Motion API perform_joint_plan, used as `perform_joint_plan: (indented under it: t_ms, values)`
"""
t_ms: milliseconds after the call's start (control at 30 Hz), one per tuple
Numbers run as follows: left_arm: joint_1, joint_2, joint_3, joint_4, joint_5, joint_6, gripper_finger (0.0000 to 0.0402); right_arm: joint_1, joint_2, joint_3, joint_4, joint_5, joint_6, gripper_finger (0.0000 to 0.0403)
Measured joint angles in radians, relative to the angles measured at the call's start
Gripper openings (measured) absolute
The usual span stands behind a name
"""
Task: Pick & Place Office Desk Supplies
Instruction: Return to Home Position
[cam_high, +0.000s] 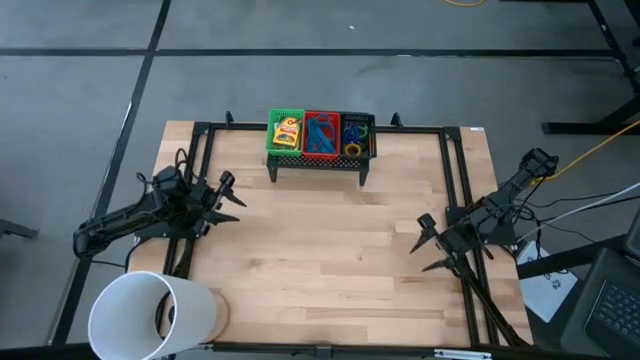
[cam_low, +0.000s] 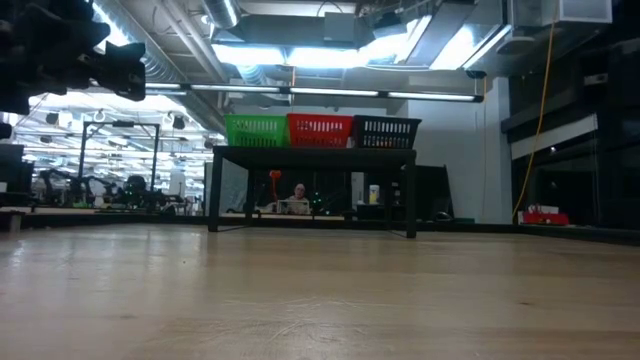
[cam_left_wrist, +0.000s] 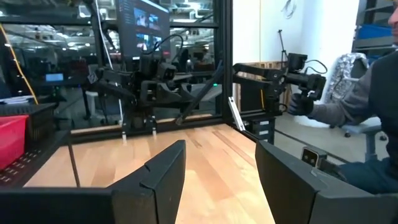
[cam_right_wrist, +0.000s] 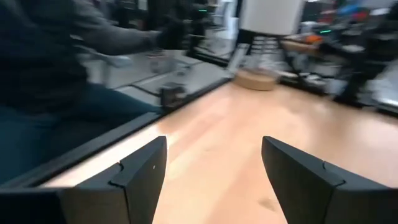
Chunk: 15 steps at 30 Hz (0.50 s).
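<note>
At 12 o'clock on the pale wood-grain counter (cam_high: 330, 250), a black shelf (cam_low: 312, 155) carries three mesh-patterned trays. They are a green tray (cam_low: 256, 130), a red tray (cam_low: 320, 130) and a black tray (cam_low: 386, 131).

The yellow crayon box (cam_high: 288, 131) (marked with a little red-orange) lies in the green one, and the blue cord bundle (cam_high: 321, 137) lies in the red. The rubber-band rings (cam_high: 353, 140) in the black one include yellow and blue.

At 7 o'clock is a white cylinder (cam_high: 150, 315). The left tool (cam_left_wrist: 219, 146) at 9 o'clock and the right tool (cam_right_wrist: 213, 140) at 4 o'clock are matte black.
</note>
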Motion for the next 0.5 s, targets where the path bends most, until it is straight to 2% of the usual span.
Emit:
perform_joint_plan:
  t_ms: [100,167,500]
  values:
    - [0.000,0.007,0.000,0.000,0.000,-0.011,0.0193,0.000,0.000,0.000,0.000,0.106,-0.012,0.0262]
    - [0.000,0.009,0.000,0.000,0.000,-0.033,0.0191,0.000,0.000,0.000,0.000,0.141,-0.011,0.0262]
    - [0.000,0.010,0.000,0.000,0.000,-0.061,0.0192,0.000,0.000,0.000,0.003,0.144,-0.011,0.0262]
